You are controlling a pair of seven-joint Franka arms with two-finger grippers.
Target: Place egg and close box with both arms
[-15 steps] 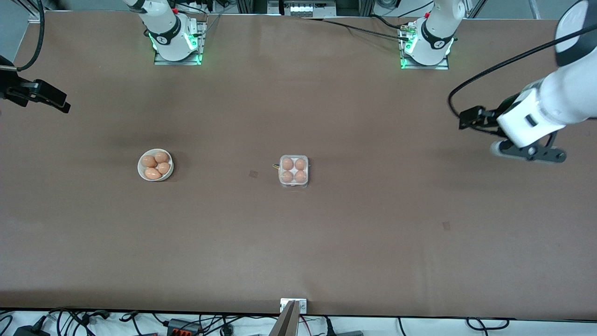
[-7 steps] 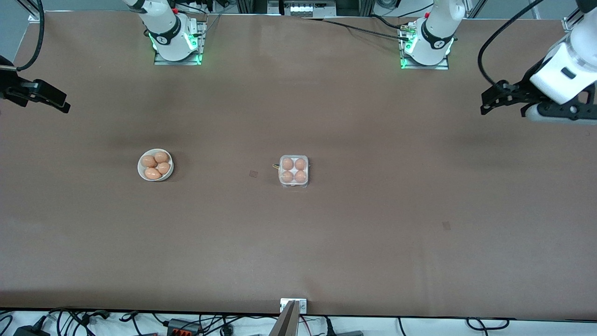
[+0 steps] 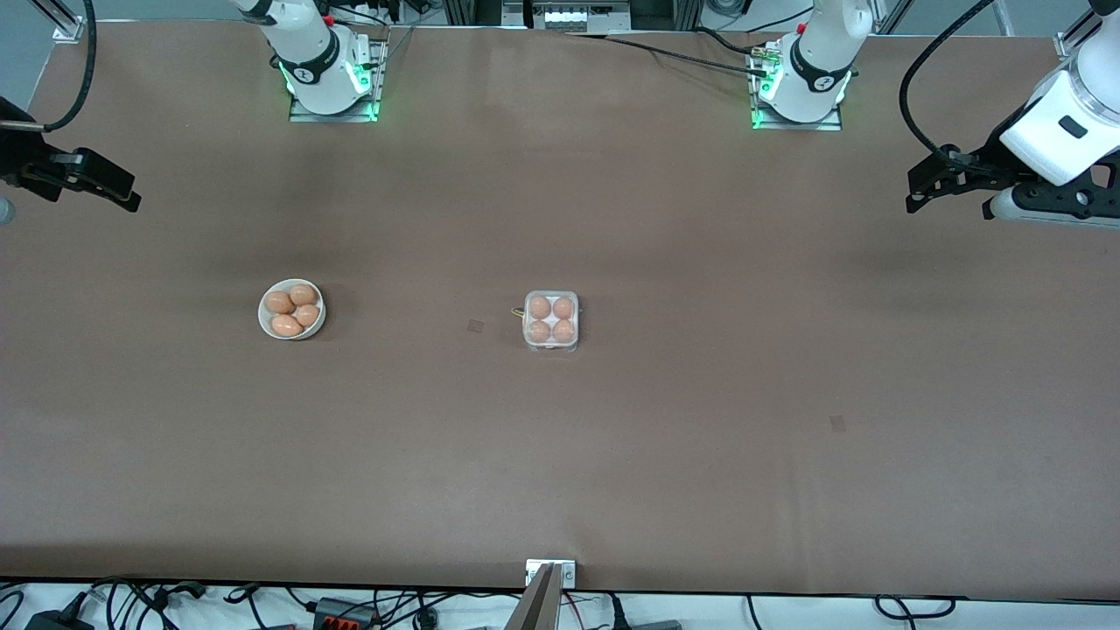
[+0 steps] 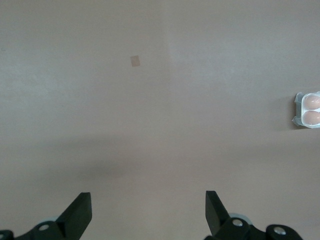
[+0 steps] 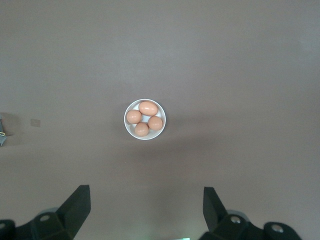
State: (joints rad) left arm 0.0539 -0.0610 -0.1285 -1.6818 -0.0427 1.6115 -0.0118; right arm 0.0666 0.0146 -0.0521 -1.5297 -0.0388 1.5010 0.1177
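Note:
The box [image 3: 550, 321] sits mid-table with several brown eggs in its cells and its clear lid down over them. Its edge with two eggs [image 4: 312, 109] shows in the left wrist view. A round white bowl [image 3: 291, 309] holding several more eggs [image 5: 148, 108] stands toward the right arm's end. My left gripper [image 4: 148, 196] hangs open and empty high over the left arm's end of the table [image 3: 1046, 203]. My right gripper [image 5: 145, 192] is open and empty, high near the right arm's end with the bowl in its view. Only part of it shows in the front view.
The brown table [image 3: 560, 455] carries small square marks [image 3: 475, 326] beside the box and another [image 3: 837, 423] nearer the front camera. Both arm bases [image 3: 332, 74] [image 3: 801, 79] stand along the table's edge by the robots. Cables run along the edge nearest the front camera.
The left arm has swung up and out toward its end of the table and the bases. The right wrist shifted slightly. Box, bowl and eggs have not moved.

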